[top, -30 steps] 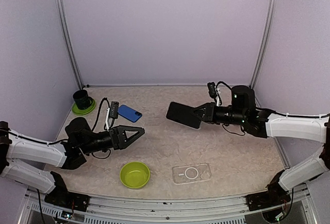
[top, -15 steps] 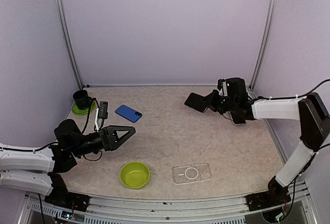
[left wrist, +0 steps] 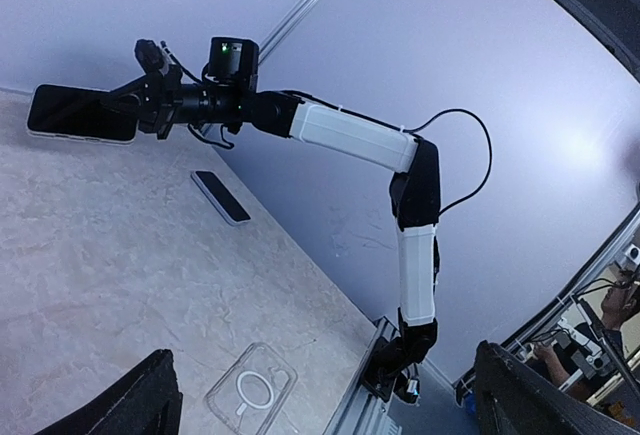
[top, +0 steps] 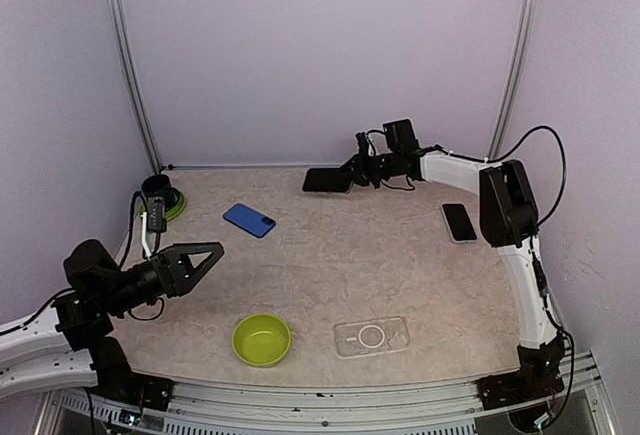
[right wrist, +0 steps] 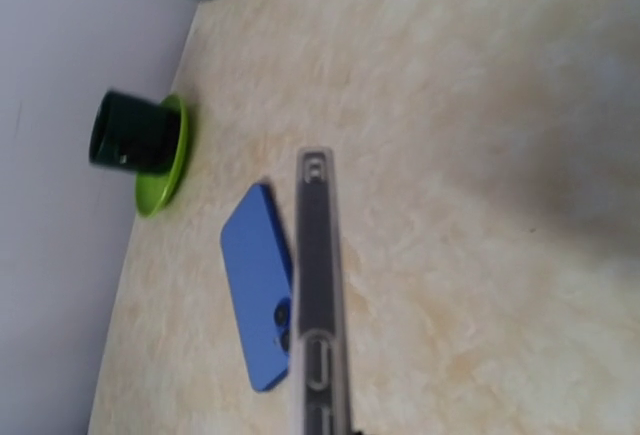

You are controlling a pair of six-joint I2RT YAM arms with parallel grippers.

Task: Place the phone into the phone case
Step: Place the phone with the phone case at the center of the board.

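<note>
**Left arm** (top: 60, 310): lies low at the lower left of the top view, forearm angled toward frame centre, well apart from every object.
**Left pincer** (top: 207, 258): spread wide and holding nothing. Both fingertips frame the bottom corners of the left wrist view.

**Right arm** (top: 505, 205): rises along the right edge of the top view, bends at the elbow, then reaches left along the back wall to upper centre.
**Right pincer** (top: 350, 175): clamped on the phone's right end.

**Phone** (top: 325, 180): black, held above the surface (top: 330, 265) at upper centre. Its long axis runs left-right, with the free end toward frame left. The right wrist view shows it edge-on as a thin strip.

**Case** (top: 371, 336): clear, lying flat at lower centre, just right of the bowl (top: 262, 340). Its long axis runs left-right. It bears a ring with a short bar mark.

**Other items:**
- A blue phone (top: 249, 220) lies back-up, left of centre, on a diagonal.
- A third phone (top: 459, 222) lies flat at the right, near the elbow.
- A dark cup (top: 158, 188) stands on a green saucer (top: 162, 209) at the far left.
</note>
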